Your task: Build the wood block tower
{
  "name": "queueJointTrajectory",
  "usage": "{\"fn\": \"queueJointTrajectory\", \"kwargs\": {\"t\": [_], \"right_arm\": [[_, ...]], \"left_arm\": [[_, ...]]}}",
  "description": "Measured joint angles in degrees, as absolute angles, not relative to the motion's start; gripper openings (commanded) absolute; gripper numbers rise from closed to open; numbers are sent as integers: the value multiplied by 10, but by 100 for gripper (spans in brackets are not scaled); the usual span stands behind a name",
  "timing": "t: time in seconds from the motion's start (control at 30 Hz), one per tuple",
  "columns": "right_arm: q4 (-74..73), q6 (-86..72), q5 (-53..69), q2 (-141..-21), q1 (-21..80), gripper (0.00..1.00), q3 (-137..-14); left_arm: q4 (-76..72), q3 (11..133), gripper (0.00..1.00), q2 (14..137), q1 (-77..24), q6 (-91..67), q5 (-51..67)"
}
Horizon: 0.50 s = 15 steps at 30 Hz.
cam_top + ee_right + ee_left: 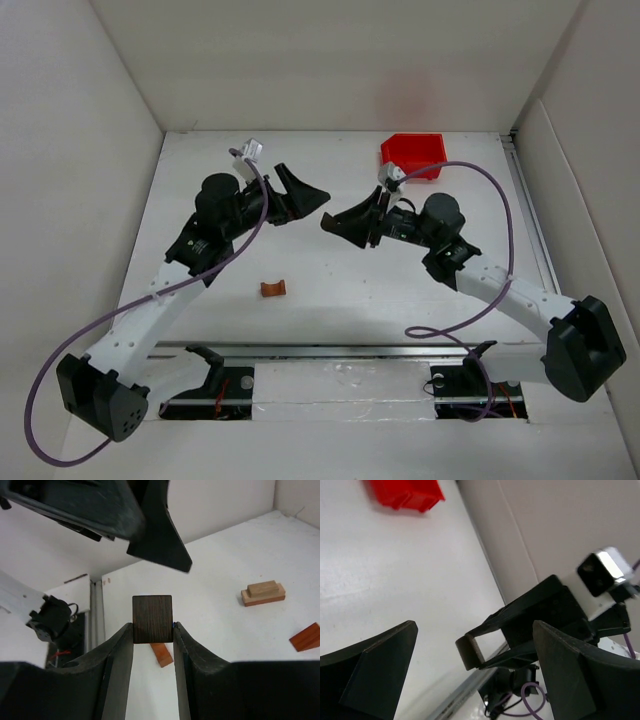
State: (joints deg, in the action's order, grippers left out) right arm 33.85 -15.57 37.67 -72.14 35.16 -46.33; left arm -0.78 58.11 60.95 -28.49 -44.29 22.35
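White table (350, 300), white walls on three sides; red bin (412, 150) at the far edge, well behind the right fingers.

Right gripper (152, 628): fingers clenched on a dark brown block (152, 611). The block is held upright, pinched on its two side faces and standing proud of the fingertips. It is carried in the air, clear of the table.

Left gripper (475, 626): fingers spread wide and nothing held. It is poised just ahead of and above the right fingertips, and the block's end is seen in the gap between its fingers, apart from both.

Tower (263, 593): a tan block is seen on a wider reddish-brown one, on the table. It lies beyond the right fingertips and off to their right, well apart. A reddish wedge (306, 636) is noted nearer on that side, and a reddish-brown piece (161, 655) on the table below the fingertips.

Step judged in hand: the dark block is secured in the right fingers and its placing on the tower is not yet done.

Next move, as judged: the open left fingers are to close on the block's end and take it over from the right. The block is then to be swung over the tan top piece, squared to it, lowered until seated, and only then let go.
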Motion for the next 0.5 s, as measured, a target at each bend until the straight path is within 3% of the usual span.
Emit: {"fn": "queueJointTrajectory", "kwargs": {"t": [0.23,0.5], "right_arm": [[320,-302,332,-688,329,0,-462],[460,-446,334,-629,307,0,-421]], "left_arm": [[-151,522,99,540,-285,-396,218],[-314,488,96,550,-285,-425,307]]}}
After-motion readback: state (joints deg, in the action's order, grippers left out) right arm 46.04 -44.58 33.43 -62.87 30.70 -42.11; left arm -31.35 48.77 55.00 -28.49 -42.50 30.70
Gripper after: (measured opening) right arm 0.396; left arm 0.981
